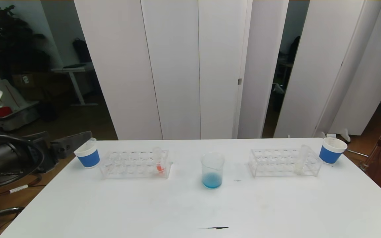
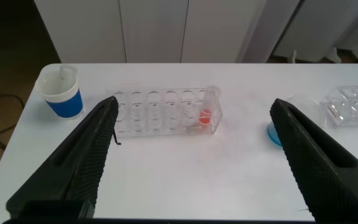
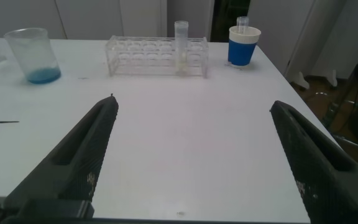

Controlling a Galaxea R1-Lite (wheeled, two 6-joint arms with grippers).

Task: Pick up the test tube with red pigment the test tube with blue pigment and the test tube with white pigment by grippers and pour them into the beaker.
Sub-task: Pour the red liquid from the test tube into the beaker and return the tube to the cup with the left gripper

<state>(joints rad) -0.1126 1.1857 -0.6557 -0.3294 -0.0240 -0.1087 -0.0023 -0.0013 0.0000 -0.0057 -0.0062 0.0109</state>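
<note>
The test tube with red pigment (image 1: 159, 162) stands at the right end of the left clear rack (image 1: 134, 164). The test tube with white pigment (image 1: 301, 160) stands in the right clear rack (image 1: 284, 162). Between the racks, the beaker (image 1: 212, 171) holds a little blue liquid. No test tube with blue pigment is in view. My left gripper (image 2: 192, 102) hovers open and empty off the table's left edge, facing the red tube (image 2: 207, 112). My right gripper (image 3: 192, 102) is open and empty over bare table, short of the white tube (image 3: 181, 46).
A blue-and-white paper cup (image 1: 87, 155) with a clear tube in it stands left of the left rack. Another cup (image 1: 332, 150) stands right of the right rack, holding a tube (image 3: 242, 23). A dark mark (image 1: 215, 227) lies near the table's front edge.
</note>
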